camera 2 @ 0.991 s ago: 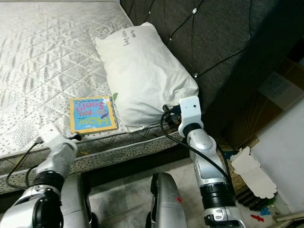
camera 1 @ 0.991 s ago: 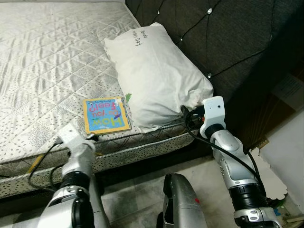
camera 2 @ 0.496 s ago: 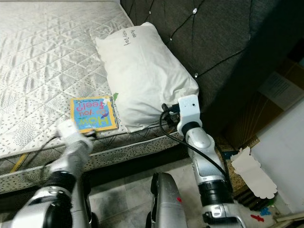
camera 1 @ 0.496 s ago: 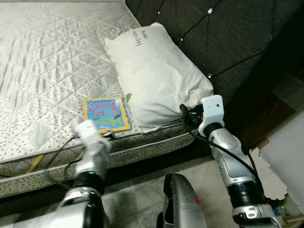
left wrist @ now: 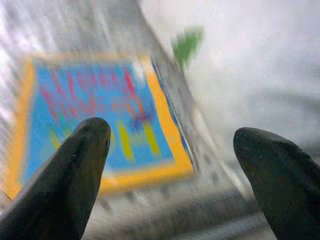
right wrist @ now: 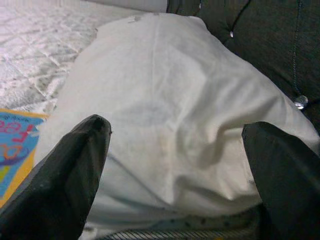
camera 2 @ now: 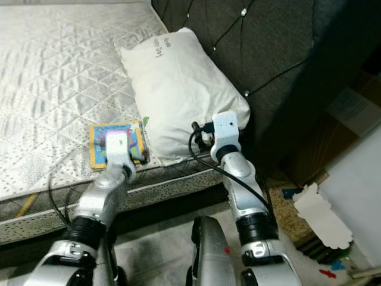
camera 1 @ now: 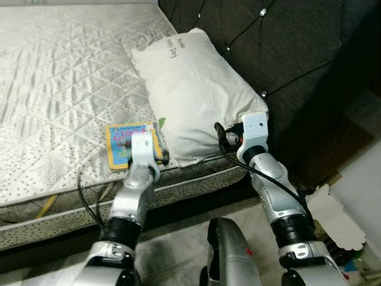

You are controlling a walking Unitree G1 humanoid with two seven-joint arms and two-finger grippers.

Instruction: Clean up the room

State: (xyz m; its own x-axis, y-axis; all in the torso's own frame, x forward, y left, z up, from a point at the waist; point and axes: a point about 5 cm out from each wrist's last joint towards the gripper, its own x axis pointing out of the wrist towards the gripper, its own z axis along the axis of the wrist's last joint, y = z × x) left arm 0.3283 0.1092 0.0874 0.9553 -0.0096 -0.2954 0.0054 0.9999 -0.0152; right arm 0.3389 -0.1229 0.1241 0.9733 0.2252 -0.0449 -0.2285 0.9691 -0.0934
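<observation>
A blue picture book with a yellow border (camera 1: 119, 147) lies flat on the mattress (camera 1: 59, 71) near its front edge, beside a white pillow (camera 1: 190, 89). My left gripper (left wrist: 172, 132) is open just above the book (left wrist: 95, 115), and its white wrist covers part of the cover in the eye views. The left wrist view is blurred. My right gripper (camera 1: 223, 134) is open at the pillow's near corner. Its two black fingers point at the pillow (right wrist: 170, 100) with nothing between them.
A dark tufted headboard (camera 1: 286, 47) rises behind the pillow. On the floor to the right are white paper (camera 1: 336, 217) and cardboard. A yellow strap (camera 1: 46, 205) hangs at the mattress side. My grey body (camera 1: 229, 250) is below, by the bed frame.
My left arm has swung right and forward, from the mattress edge to over the book. My right gripper has shifted left, closer to the pillow's corner.
</observation>
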